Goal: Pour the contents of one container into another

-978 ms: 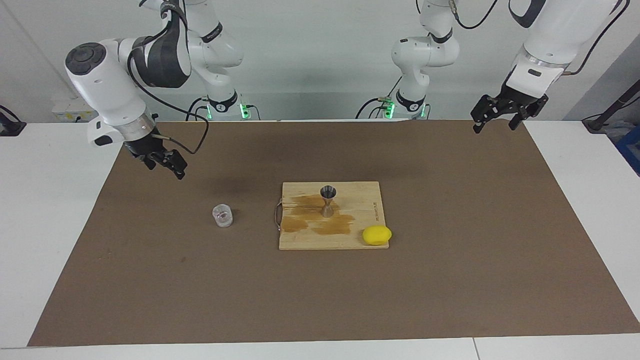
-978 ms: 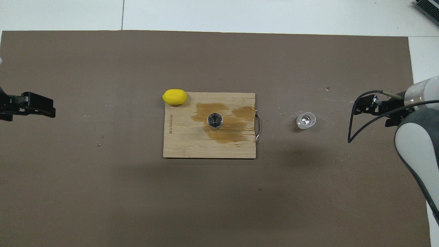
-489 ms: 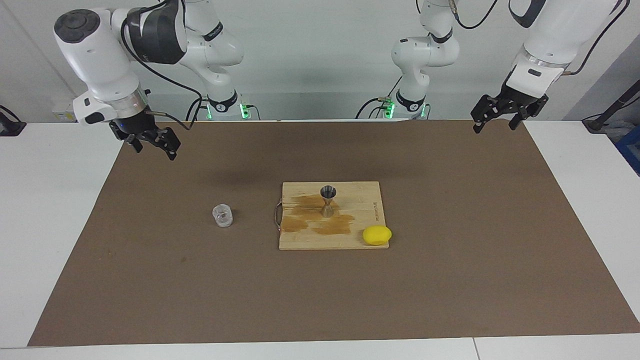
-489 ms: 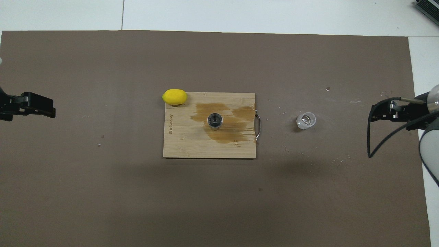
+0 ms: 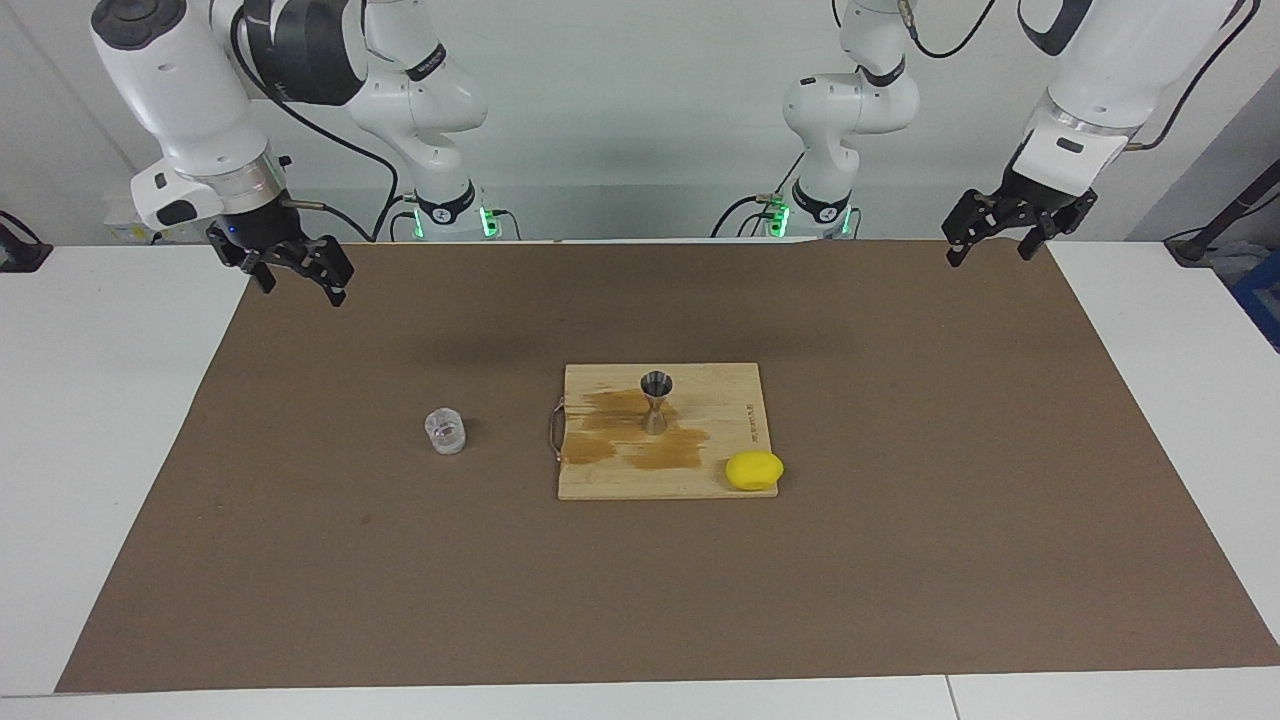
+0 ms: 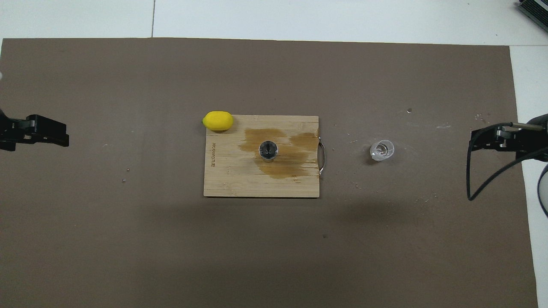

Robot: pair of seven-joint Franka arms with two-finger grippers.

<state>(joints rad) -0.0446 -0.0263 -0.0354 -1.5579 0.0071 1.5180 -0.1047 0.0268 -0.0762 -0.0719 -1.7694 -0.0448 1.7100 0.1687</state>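
The small clear glass cup (image 5: 445, 432) stands upright on the brown mat, beside the board toward the right arm's end; it also shows in the overhead view (image 6: 382, 150). The silver hourglass jigger (image 5: 655, 400) stands upright on the wooden board (image 5: 700, 482), on a brown wet stain; it shows from above in the overhead view (image 6: 268, 150). My right gripper (image 5: 300, 282) hangs open and empty, high over the middle of the mat's edge at the right arm's end, well clear of the cup. My left gripper (image 5: 988, 254) waits open and empty over the middle of the mat's edge at the left arm's end.
A yellow lemon (image 5: 754, 470) lies at the board's corner farther from the robots, toward the left arm's end. The board (image 6: 231, 182) has a metal handle (image 6: 322, 156) on its edge facing the cup. White table surrounds the mat.
My right gripper has risen and drawn back from near the cup toward the middle of the mat's edge at the right arm's end. The left arm, cup and jigger have not moved.
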